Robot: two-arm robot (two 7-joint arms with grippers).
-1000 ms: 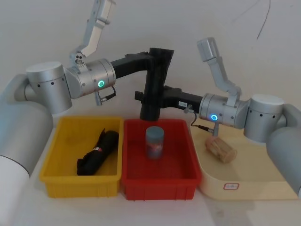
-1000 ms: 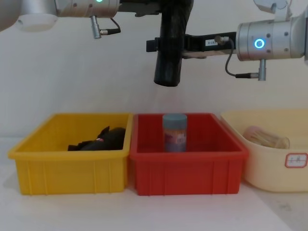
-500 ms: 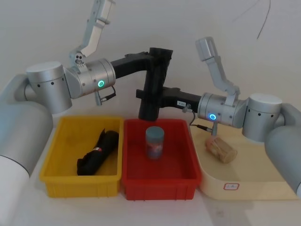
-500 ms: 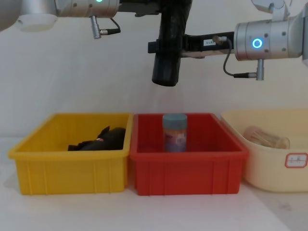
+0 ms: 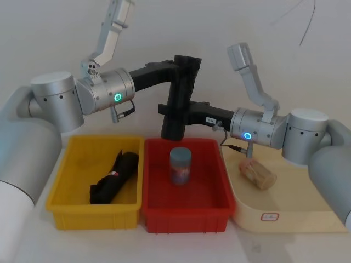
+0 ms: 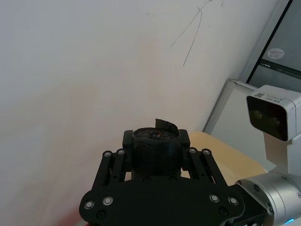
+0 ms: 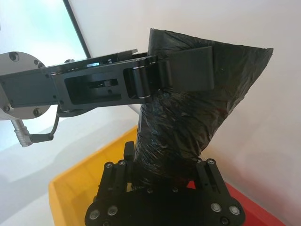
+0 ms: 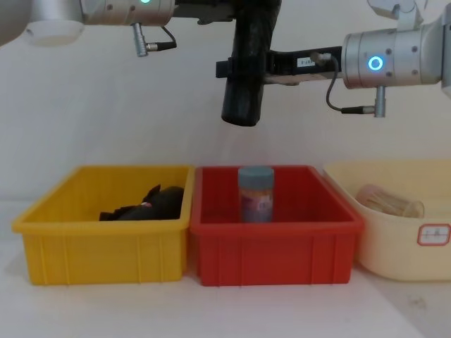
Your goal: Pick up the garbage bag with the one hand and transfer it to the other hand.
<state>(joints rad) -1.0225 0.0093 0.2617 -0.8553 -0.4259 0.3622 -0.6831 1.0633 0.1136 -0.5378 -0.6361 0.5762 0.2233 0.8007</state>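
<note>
Hanging garbage bag [image 5: 179, 104], seemingly between both grippers

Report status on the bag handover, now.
Left gripper shut on garbage bag near its top. Right gripper shut on its middle. Bag near upright, in the air over red bin. Nothing in the way.

left gripper [image 5: 186, 61] clamped, right gripper [image 5: 171, 111] clamped
</note>
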